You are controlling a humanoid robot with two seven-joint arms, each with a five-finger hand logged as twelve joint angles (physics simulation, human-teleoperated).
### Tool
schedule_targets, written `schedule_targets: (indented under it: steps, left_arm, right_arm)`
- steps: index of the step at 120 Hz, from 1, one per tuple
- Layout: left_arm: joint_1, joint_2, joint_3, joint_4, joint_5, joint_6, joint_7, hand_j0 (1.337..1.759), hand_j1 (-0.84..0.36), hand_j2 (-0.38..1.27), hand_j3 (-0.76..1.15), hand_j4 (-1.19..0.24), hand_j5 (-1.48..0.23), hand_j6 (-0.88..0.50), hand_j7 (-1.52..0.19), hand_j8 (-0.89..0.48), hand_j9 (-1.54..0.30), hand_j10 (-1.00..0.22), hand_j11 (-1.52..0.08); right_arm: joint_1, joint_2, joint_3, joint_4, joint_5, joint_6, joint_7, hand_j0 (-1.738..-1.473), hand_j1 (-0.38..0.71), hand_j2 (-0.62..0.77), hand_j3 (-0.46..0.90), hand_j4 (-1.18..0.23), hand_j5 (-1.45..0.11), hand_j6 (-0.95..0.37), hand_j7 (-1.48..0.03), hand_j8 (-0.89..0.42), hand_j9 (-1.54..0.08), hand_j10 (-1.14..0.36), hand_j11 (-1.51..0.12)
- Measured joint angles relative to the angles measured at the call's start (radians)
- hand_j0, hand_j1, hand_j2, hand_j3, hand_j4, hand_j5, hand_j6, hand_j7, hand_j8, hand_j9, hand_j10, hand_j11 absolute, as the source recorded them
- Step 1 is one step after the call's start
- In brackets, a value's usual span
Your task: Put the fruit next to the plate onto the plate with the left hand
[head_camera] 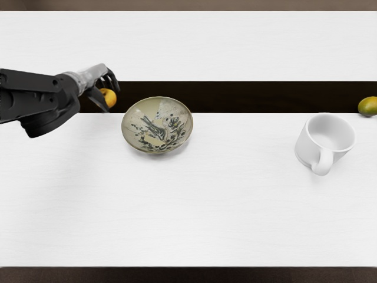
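A patterned ceramic plate [157, 124] sits at the far edge of the white table, left of centre. My left hand [106, 88] hovers just to the plate's upper left, its dark fingers curled around a small orange fruit [108, 96]. The fruit is partly hidden by the fingers and looks lifted off the table, over the dark gap behind it. The left arm [38, 100] comes in from the picture's left edge. No right arm shows.
A white mug [323, 141] stands at the right. A second yellow-green fruit [368, 106] lies at the far right edge. A dark gap [247, 96] separates this table from a second white surface behind.
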Motion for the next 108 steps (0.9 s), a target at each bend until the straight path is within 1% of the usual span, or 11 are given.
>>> schedule_targets:
  steps: [3, 7, 15, 22, 31, 37, 54, 55, 62, 83, 108]
  left_arm:
    - [-0.003, -0.010, -0.001, 0.000, 0.000, 0.000, 0.001, 1.657, -0.32, 0.36, 0.00, -0.62, -0.84, -0.50, -0.83, -0.46, -0.83, -0.63, -0.83]
    - [-0.009, -0.019, -0.002, 0.000, -0.001, 0.000, 0.000, 1.658, -0.32, 0.39, 0.00, -0.62, -0.84, -0.50, -0.83, -0.46, -0.83, -0.63, -0.83]
    - [-0.016, -0.038, -0.004, 0.000, -0.002, 0.000, 0.000, 1.658, -0.32, 0.37, 0.00, -0.62, -0.84, -0.50, -0.83, -0.45, -0.83, -0.63, -0.83]
    - [-0.024, -0.043, -0.006, 0.000, -0.004, 0.000, 0.000, 1.658, -0.32, 0.40, 0.00, -0.62, -0.84, -0.50, -0.83, -0.46, -0.83, -0.63, -0.83]
    - [-0.040, -0.076, -0.008, 0.000, -0.012, 0.000, 0.000, 1.658, -0.32, 0.40, 0.00, -0.62, -0.84, -0.50, -0.83, -0.46, -0.83, -0.63, -0.83]
    - [-0.047, -0.096, -0.008, 0.000, -0.020, 0.000, 0.001, 1.658, -0.32, 0.38, 0.00, -0.63, -0.84, -0.50, -0.83, -0.46, -0.83, -0.63, -0.83]
    - [-0.063, -0.134, -0.010, 0.000, -0.043, 0.000, 0.000, 1.658, -0.32, 0.42, 0.00, -0.62, -0.84, -0.52, -0.83, -0.47, -0.83, -0.63, -0.83]
    - [-0.066, -0.137, -0.010, 0.000, -0.044, 0.000, 0.000, 1.658, -0.32, 0.43, 0.00, -0.62, -0.84, -0.50, -0.83, -0.47, -0.83, -0.63, -0.83]
    - [-0.075, -0.158, -0.011, 0.000, -0.054, 0.000, 0.000, 1.658, -0.32, 0.43, 0.00, -0.62, -0.84, -0.53, -0.84, -0.47, -0.83, -0.63, -0.83]
    - [-0.076, -0.200, -0.022, -0.001, -0.070, 0.000, 0.000, 1.658, -0.32, 0.44, 0.00, -0.63, -0.84, -0.54, -0.83, -0.48, -0.83, -0.63, -0.83]
    - [-0.067, -0.213, -0.035, -0.013, -0.082, -0.029, -0.001, 1.658, -0.32, 0.42, 0.00, -0.63, -0.84, -0.54, -0.83, -0.49, -0.83, -0.63, -0.83]
  right_arm:
    - [0.000, 0.000, 0.000, 0.000, 0.000, 0.000, 0.000, -1.658, -0.35, 0.00, 0.00, 0.00, 0.00, 0.00, 0.00, 0.00, 0.00, 0.00, 0.00]
    - [0.000, 0.000, 0.000, 0.000, 0.000, 0.000, 0.000, -1.658, -0.35, 0.00, 0.00, 0.00, 0.00, 0.00, 0.00, 0.00, 0.00, 0.00, 0.00]
    - [0.000, 0.000, 0.000, 0.000, 0.000, 0.000, 0.000, -1.658, -0.35, 0.00, 0.00, 0.00, 0.00, 0.00, 0.00, 0.00, 0.00, 0.00, 0.00]
    - [0.000, 0.000, 0.000, 0.000, 0.000, 0.000, 0.000, -1.658, -0.35, 0.00, 0.00, 0.00, 0.00, 0.00, 0.00, 0.00, 0.00, 0.00, 0.00]
    - [0.000, 0.000, 0.000, 0.000, 0.000, 0.000, 0.000, -1.658, -0.35, 0.00, 0.00, 0.00, 0.00, 0.00, 0.00, 0.00, 0.00, 0.00, 0.00]
    - [0.000, 0.000, 0.000, 0.000, 0.000, 0.000, 0.000, -1.658, -0.35, 0.00, 0.00, 0.00, 0.00, 0.00, 0.00, 0.00, 0.00, 0.00, 0.00]
    - [0.000, 0.000, 0.000, 0.000, 0.000, 0.000, 0.000, -1.658, -0.35, 0.00, 0.00, 0.00, 0.00, 0.00, 0.00, 0.00, 0.00, 0.00, 0.00]
    - [0.000, 0.000, 0.000, 0.000, 0.000, 0.000, 0.000, -1.658, -0.35, 0.00, 0.00, 0.00, 0.00, 0.00, 0.00, 0.00, 0.00, 0.00, 0.00]
    - [0.000, 0.000, 0.000, 0.000, 0.000, 0.000, 0.000, -1.658, -0.35, 0.00, 0.00, 0.00, 0.00, 0.00, 0.00, 0.00, 0.00, 0.00, 0.00]
    - [0.000, 0.000, 0.000, 0.000, 0.000, 0.000, 0.000, -1.658, -0.35, 0.00, 0.00, 0.00, 0.00, 0.00, 0.00, 0.00, 0.00, 0.00, 0.00]
    - [0.000, 0.000, 0.000, 0.000, 0.000, 0.000, 0.000, -1.658, -0.35, 0.00, 0.00, 0.00, 0.00, 0.00, 0.00, 0.00, 0.00, 0.00, 0.00]
